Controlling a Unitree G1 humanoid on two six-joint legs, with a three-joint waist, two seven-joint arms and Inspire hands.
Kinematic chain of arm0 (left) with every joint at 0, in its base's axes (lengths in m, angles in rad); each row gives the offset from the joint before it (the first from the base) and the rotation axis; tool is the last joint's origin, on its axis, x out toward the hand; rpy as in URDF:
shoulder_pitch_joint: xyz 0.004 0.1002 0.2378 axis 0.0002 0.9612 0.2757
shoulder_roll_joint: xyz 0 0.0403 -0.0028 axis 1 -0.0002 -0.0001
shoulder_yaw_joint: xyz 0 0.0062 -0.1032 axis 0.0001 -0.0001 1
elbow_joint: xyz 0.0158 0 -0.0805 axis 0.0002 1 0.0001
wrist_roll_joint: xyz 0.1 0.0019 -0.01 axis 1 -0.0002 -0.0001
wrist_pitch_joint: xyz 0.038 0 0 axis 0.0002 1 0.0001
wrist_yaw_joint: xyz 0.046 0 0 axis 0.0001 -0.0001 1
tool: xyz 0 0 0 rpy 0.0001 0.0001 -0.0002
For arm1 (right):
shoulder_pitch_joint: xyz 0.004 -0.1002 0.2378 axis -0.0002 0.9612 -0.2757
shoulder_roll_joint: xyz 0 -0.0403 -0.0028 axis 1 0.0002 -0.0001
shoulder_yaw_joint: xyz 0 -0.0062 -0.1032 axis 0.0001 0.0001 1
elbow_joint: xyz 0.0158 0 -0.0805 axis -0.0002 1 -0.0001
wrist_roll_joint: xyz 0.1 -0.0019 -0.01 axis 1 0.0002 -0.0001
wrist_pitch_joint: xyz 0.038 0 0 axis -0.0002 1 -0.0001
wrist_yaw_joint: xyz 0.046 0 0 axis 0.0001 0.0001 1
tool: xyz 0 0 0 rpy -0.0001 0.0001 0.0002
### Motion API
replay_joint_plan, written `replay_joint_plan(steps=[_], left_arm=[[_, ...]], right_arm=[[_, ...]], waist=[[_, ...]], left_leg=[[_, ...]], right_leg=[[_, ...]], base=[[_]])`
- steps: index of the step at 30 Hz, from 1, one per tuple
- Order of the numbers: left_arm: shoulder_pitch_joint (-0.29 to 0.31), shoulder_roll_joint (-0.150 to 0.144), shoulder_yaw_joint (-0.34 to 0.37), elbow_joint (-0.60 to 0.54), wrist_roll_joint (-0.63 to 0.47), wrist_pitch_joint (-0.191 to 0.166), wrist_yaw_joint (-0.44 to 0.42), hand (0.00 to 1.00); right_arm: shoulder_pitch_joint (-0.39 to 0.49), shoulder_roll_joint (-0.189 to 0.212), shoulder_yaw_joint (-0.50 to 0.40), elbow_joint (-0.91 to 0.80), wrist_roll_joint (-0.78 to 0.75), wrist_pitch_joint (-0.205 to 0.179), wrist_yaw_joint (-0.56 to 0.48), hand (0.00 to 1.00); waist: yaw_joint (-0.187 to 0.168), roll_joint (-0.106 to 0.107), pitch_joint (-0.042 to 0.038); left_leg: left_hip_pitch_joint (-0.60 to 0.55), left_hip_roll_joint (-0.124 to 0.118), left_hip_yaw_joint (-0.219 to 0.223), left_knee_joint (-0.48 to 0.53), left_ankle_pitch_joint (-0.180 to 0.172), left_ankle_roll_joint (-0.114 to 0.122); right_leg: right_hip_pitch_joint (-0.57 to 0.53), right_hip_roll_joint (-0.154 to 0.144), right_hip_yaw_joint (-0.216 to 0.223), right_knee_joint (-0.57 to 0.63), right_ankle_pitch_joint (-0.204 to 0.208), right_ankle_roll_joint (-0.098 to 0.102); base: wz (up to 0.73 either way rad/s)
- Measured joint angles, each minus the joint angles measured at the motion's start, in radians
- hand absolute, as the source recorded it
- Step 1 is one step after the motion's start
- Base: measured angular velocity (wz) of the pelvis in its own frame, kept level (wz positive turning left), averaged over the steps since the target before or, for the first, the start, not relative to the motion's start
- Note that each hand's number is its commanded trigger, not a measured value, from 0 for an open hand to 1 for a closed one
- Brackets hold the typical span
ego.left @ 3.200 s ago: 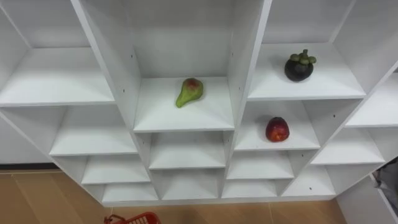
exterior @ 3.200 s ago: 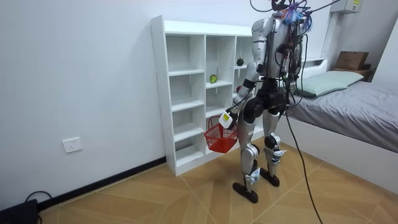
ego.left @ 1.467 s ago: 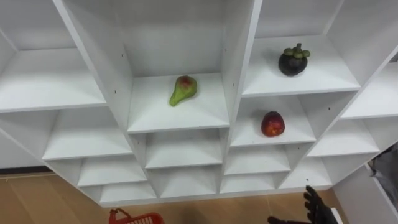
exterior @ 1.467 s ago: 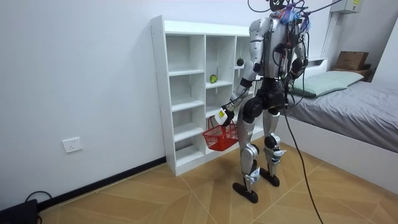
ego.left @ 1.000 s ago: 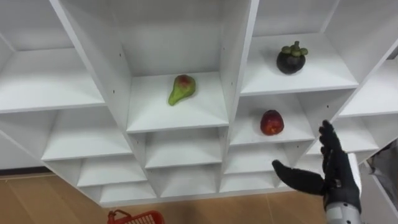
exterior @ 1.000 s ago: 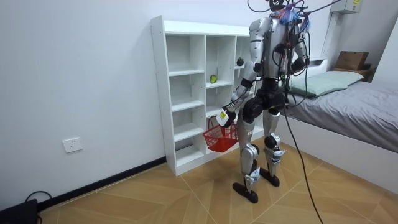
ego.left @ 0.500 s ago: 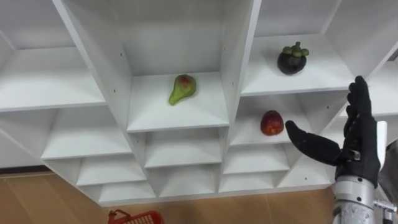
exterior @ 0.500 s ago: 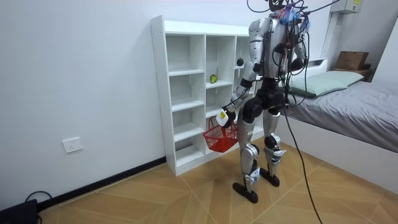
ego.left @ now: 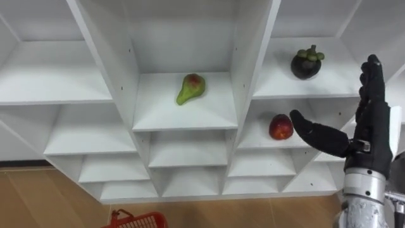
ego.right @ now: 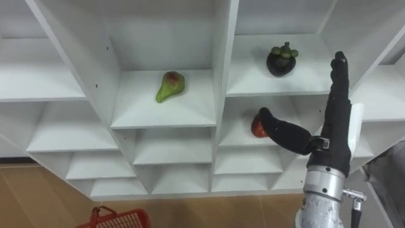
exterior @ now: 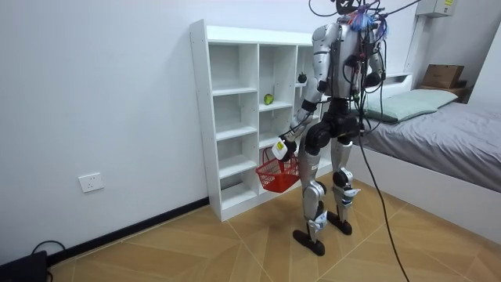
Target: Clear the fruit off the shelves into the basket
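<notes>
— What do we have of the fruit?
— A round red fruit (ego.left: pixel 281 126) lying in a right-column compartment of the white closet (ego.left: pixel 183 117). At its one o'clock, one compartment up, sits a dark purple mangosteen (ego.left: pixel 305 64) with a green cap. At its ten o'clock, in the middle column, a green pear (ego.left: pixel 190 88) with a red blush lies tilted.
— What has changed?
— Three seconds ago we saw no hand here. Now the right hand (ego.left: pixel 367 136) stands at the red fruit's three o'clock, fingers straight up, thumb spread towards it, tip just beside it. Whether it touches, we cannot tell. All three fruits lie where they lay.
— And the basket?
— The red basket (exterior: pixel 275 174) hangs from the left hand (exterior: pixel 282 146), which is curled round its handle. What lies inside we cannot tell.
</notes>
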Motion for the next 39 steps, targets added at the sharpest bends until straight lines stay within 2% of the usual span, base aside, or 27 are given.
replay_joint_plan(steps=[7,14,19,23,32,39], left_arm=[[-0.002,0.002,0.012,0.000,0.021,0.004,-0.013,1.00],[0.000,0.008,0.011,-0.003,0.021,0.004,-0.014,1.00],[0.001,0.012,0.015,-0.006,0.026,0.004,-0.015,1.00],[0.004,0.012,0.030,-0.032,0.062,0.013,-0.015,1.00],[0.003,0.012,0.051,-0.045,0.108,0.036,-0.017,1.00],[0.002,0.012,0.060,-0.057,0.130,0.043,-0.024,1.00]], right_arm=[[-0.082,-0.001,-0.013,0.001,0.006,-0.002,0.002,0.00],[-0.140,-0.039,-0.023,0.004,0.042,-0.023,0.001,0.00],[-0.148,-0.042,-0.053,0.010,0.063,-0.023,0.002,0.00],[-0.161,-0.054,-0.069,0.069,0.115,-0.021,0.024,0.00],[-0.161,-0.064,-0.100,0.091,0.125,-0.019,0.078,0.00],[-0.208,-0.079,-0.122,0.189,0.145,-0.019,0.110,0.00]], waist=[[0.003,0.008,-0.0018],[0.005,0.003,-0.0012],[0.008,-0.008,0.0017],[0.011,-0.017,-0.0020],[0.013,-0.015,-0.0025],[0.013,-0.014,-0.0020]], left_leg=[[-0.003,0.001,-0.003,0.003,0.000,0.000],[-0.007,0.001,-0.010,0.003,0.000,0.000],[-0.007,0.001,-0.013,0.002,0.000,0.000],[-0.007,0.001,-0.013,0.002,0.000,0.000],[-0.007,0.001,-0.013,0.003,0.000,0.000],[-0.009,0.001,-0.015,0.005,0.000,0.000]], right_leg=[[0.000,0.000,-0.004,0.002,0.004,-0.001],[-0.001,0.000,-0.009,-0.003,0.004,-0.001],[-0.001,0.000,-0.011,-0.003,0.004,-0.001],[-0.001,0.000,-0.011,-0.003,0.003,-0.001],[-0.001,0.000,-0.011,-0.002,0.004,-0.001],[0.000,0.000,-0.014,0.000,0.004,-0.001]], base=[[0.00],[0.01],[0.00],[0.00],[0.00],[0.00]])
